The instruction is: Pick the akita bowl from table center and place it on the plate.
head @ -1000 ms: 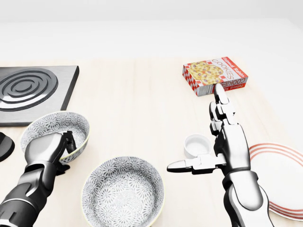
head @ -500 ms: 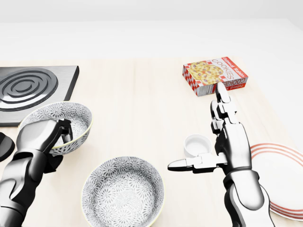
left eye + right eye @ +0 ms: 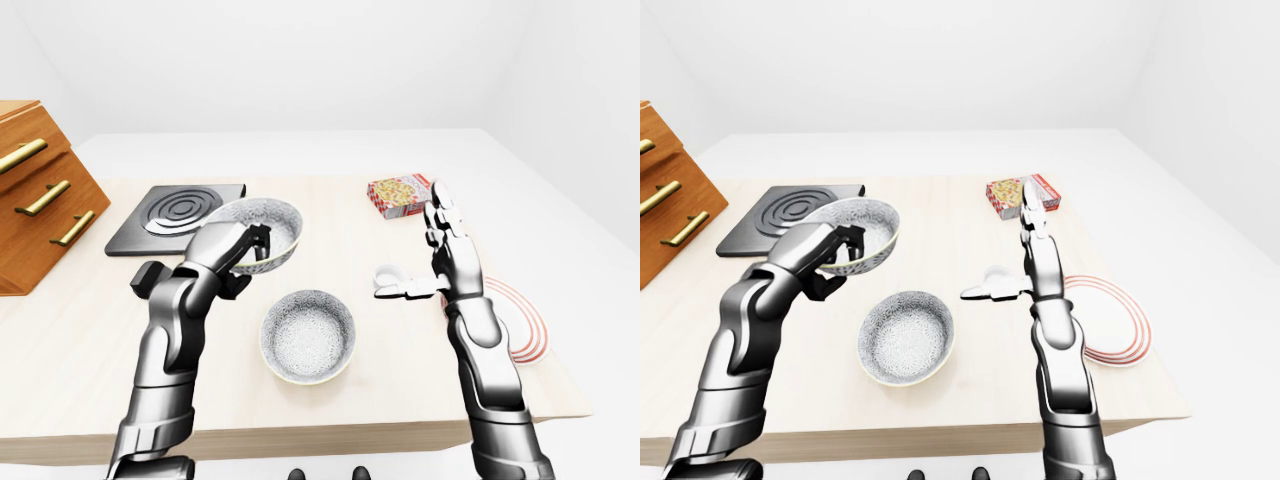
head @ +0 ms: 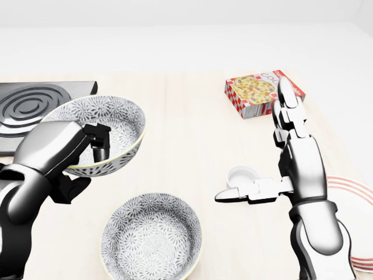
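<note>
Gripping the akita bowl (image 4: 116, 125) with the left hand (image 4: 55, 146) at the left of the head view. Dark fingers (image 4: 96, 140) curled over the near rim and down into the patterned inside, with the palm against the outer wall. Held up clear of the table (image 4: 186, 128), tilted so that the inside shows. Partly overlapping the lower right of the black stove plate (image 4: 35, 108) in that view. Well apart from the plate (image 3: 1125, 325) with red rings, which lies far over at the right edge of the table in the right-eye view.

Below the held bowl, at lower centre of the head view, a 2nd bowl (image 4: 151, 236) of the same grey pattern. Upright on the pale wood, touched by neither hand.

At the right of the head view, the right hand (image 4: 300, 163) spread wide and holding nothing. Fingers straight up toward the top of the frame, thumb stretched level to the left. Fingertips overlapping the cookie box (image 4: 256, 93) in the view, thumb just beneath a small white cup (image 4: 242, 175). Cannot tell whether either is touched. Forearm crossing the left part of the plate.

In the upper left of the left-eye view, a wooden cabinet (image 3: 35, 195) with 3 brass drawer handles, at the left end of the table beside the stove plate.
</note>
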